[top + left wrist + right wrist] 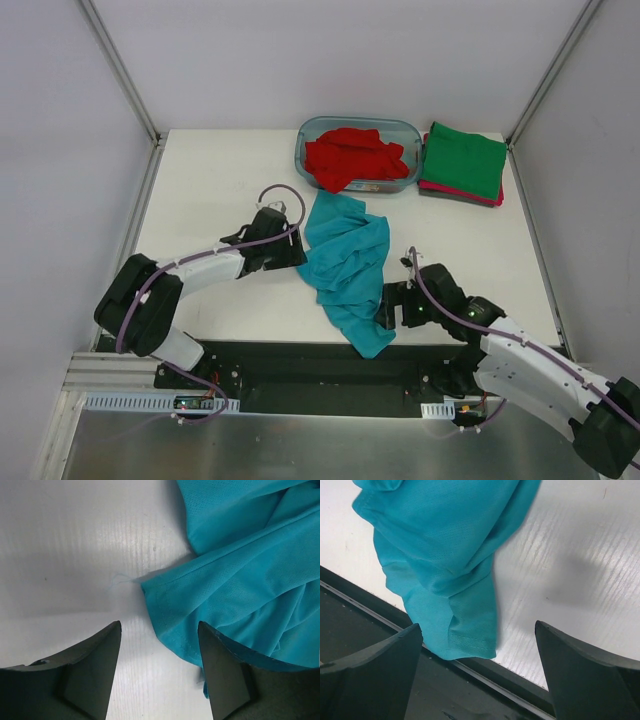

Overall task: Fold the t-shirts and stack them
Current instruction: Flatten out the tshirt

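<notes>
We list, bottom of frame first:
- right gripper [392,305], jaws wide, holding nothing, beside the overhanging end of the crumpled teal-blue cloth t-shirt [345,265], frame centre
- left gripper [159,624], jaws apart at its hem
- top: red t-shirt [350,158] in clear blue-tinted plastic tub [302,150]
- upper right: folded green t-shirt [463,158] atop magenta t-shirt [455,190]

A white table [230,170] is filling the middle of the top view, its surface showing faint parallel ribbing in both wrist views. A clear blue-tinted plastic tub [299,150] is standing at the table's far edge, right of centre. A black strip [300,365] is running along the near edge, with a slotted white cable duct [130,402] and a brushed metal sheet [300,450] lying below it. White walls [330,60] and slanting metal posts [120,70] are enclosing the scene.
</notes>
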You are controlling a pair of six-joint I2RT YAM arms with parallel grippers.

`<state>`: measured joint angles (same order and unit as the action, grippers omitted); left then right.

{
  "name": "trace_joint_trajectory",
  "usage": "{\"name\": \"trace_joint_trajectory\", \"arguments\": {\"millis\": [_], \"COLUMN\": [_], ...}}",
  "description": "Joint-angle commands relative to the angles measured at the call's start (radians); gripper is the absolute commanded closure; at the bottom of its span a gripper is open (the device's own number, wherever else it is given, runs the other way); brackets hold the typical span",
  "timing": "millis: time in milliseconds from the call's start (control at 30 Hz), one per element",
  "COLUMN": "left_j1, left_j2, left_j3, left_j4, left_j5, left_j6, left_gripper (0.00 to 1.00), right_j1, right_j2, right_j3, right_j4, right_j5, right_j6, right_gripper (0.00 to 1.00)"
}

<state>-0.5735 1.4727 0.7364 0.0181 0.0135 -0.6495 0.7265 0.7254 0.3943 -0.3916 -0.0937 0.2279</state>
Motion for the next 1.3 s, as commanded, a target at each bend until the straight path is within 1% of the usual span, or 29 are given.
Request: {"name": "trace_joint_trajectory", "arguments": {"millis": [0,67,100,167,200,300,333,500,600,633,767,867,967,1033,1133,1167,1200,1267], "left_j1": [0.015,0.015,0.017,0.018,0.018,0.018,0.02,0.02,0.02,0.02,0.02,0.02,0.023,0.023,0.026,0.027,0.03,0.037], "left_j2": [0.075,0.112,0.136,0.161,0.167,0.161,0.15,0.074,0.017,-0.004,-0.087,-0.129,-0.164,-0.189,-0.221,-0.23,-0.238,-0.255], "left_j3": [0.067,0.084,0.092,0.104,0.107,0.103,0.098,0.064,0.035,0.029,0.009,0.004,0.004,0.001,-0.005,-0.006,-0.006,-0.008], "left_j4": [0.055,0.054,0.057,0.056,0.059,0.06,0.06,0.045,0.036,0.029,0.013,0.0,-0.01,-0.014,-0.015,-0.015,-0.015,-0.015], "left_j5": [0.069,0.091,0.1,0.118,0.127,0.131,0.129,0.109,0.1,0.095,0.086,0.08,0.075,0.072,0.066,0.062,0.06,0.045], "left_j6": [0.044,0.044,0.045,0.045,0.045,0.045,0.044,0.039,0.027,0.024,0.013,0.002,-0.007,-0.012,-0.015,-0.015,-0.015,-0.015], "left_gripper": [0.39,0.43,0.48,0.64,0.74,0.97,1.0,1.0,1.0,1.0,1.0,1.0,1.0,1.0,1.0,1.0,1.0,1.0], "right_j1": [0.005,0.005,0.005,0.005,0.005,0.007,0.005,0.005,0.007,0.01,0.03,0.068,0.12,0.151,0.175,0.177,0.18,0.18], "right_j2": [0.026,0.035,0.039,0.046,0.049,0.069,0.078,0.123,0.16,0.169,0.197,0.197,0.187,0.195,0.23,0.244,0.261,0.293], "right_j3": [-0.015,-0.017,-0.017,-0.02,-0.02,-0.026,-0.028,-0.031,-0.022,-0.018,-0.015,-0.011,0.003,0.015,0.026,0.029,0.034,0.057], "right_j4": [0.037,0.039,0.039,0.042,0.042,0.053,0.06,0.079,0.077,0.071,0.056,0.056,0.051,0.024,0.013,0.013,0.008,-0.012], "right_j5": [-0.023,-0.021,-0.021,-0.021,-0.021,-0.027,-0.034,-0.055,-0.073,-0.083,-0.09,-0.089,-0.061,-0.011,0.066,0.084,0.121,0.172], "right_j6": [0.019,0.011,0.008,0.004,0.002,-0.004,-0.004,-0.016,-0.022,-0.027,-0.038,-0.038,-0.039,-0.03,-0.004,0.001,0.011,0.031], "right_gripper": [0.04,0.04,0.04,0.04,0.04,0.04,0.04,0.04,0.01,0.04,0.09,0.12,0.13,0.14,0.19,0.22,0.28,0.51]}}
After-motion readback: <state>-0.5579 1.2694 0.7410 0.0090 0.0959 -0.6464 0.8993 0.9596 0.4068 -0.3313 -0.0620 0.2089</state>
